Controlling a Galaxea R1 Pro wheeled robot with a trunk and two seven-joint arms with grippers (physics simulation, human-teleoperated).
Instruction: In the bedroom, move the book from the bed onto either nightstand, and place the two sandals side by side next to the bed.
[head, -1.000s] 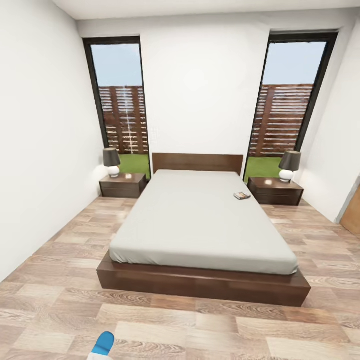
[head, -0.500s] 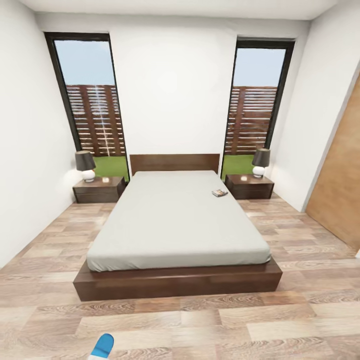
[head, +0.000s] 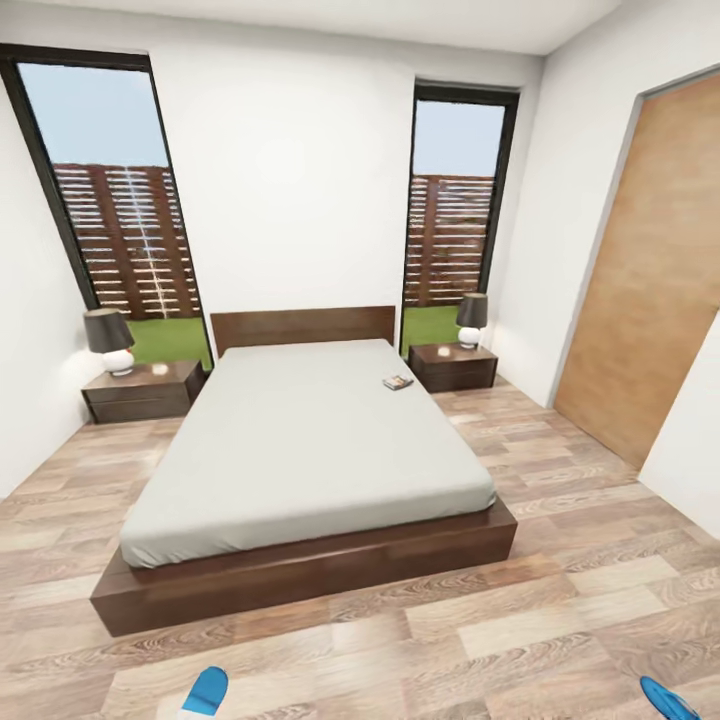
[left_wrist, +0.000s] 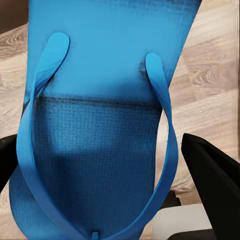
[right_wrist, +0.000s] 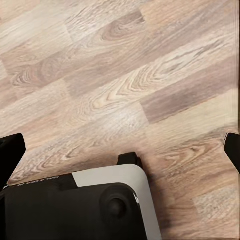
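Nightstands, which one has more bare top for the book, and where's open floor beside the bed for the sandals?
Both tops carry a lamp. The left nightstand shows more bare top beside its lamp; the right nightstand looks tighter. Open floor runs between the bed and the wooden door.

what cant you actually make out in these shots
- Book on the bed: too small in the head view to read its title.
- Second sandal: cut off by the head view's bottom edge.
- Held sandal: its heel end runs past the left wrist view's edge.
- Right end effector: fingertips sit at the right wrist view's edges, nothing between them.
- Nightstand drawers: contents hidden.
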